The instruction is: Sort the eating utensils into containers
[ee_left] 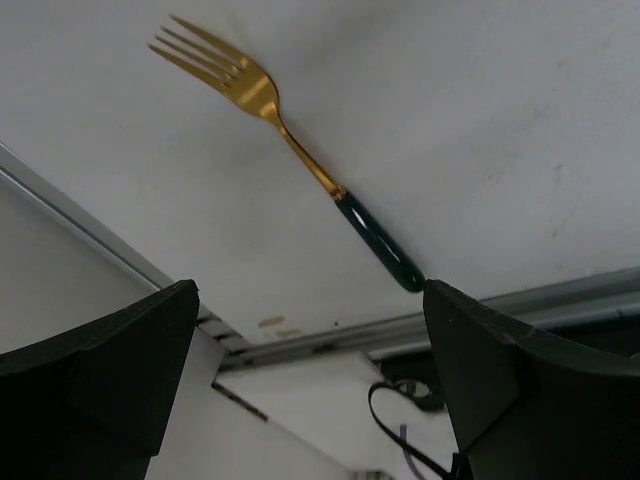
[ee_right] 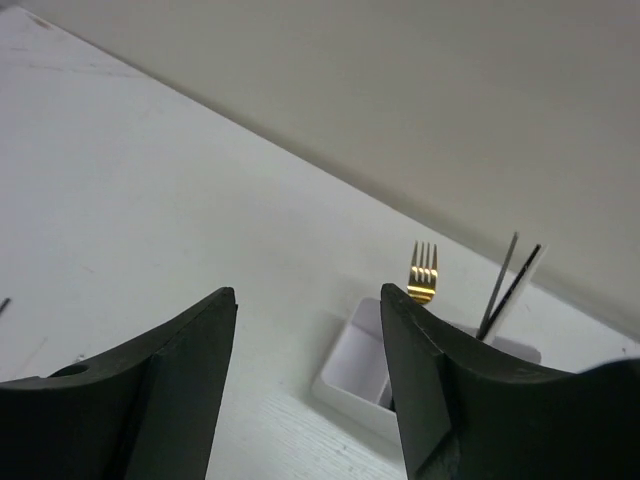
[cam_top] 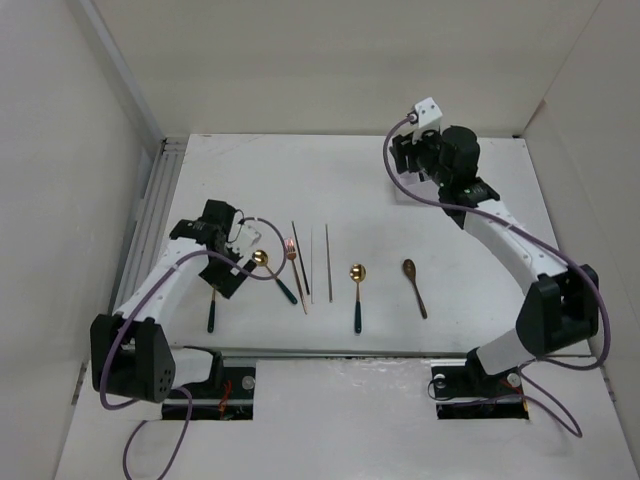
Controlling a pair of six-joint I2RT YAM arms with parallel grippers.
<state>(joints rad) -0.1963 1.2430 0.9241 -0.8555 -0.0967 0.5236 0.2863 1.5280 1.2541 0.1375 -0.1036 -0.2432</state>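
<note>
My left gripper point(cam_top: 222, 272) is open and empty above a gold fork point(ee_left: 262, 98) with a dark teal handle point(cam_top: 212, 314), which lies flat on the table. To its right lie a gold spoon point(cam_top: 261, 258), a copper fork point(cam_top: 292, 252), thin chopsticks point(cam_top: 328, 262), a second gold spoon point(cam_top: 357, 273) and a brown spoon point(cam_top: 411, 269). My right gripper point(cam_top: 412, 155) is open and empty at the back right. Just ahead of its fingers stands the white divided box point(ee_right: 352, 372), holding an upright gold fork point(ee_right: 424, 271) and chopsticks point(ee_right: 505, 283). The box is partly hidden in the top view.
White walls enclose the table on the left, back and right. A metal rail point(cam_top: 150, 215) runs along the left edge and another along the near edge point(ee_left: 480, 312). Purple cables point(cam_top: 425, 200) loop off both arms.
</note>
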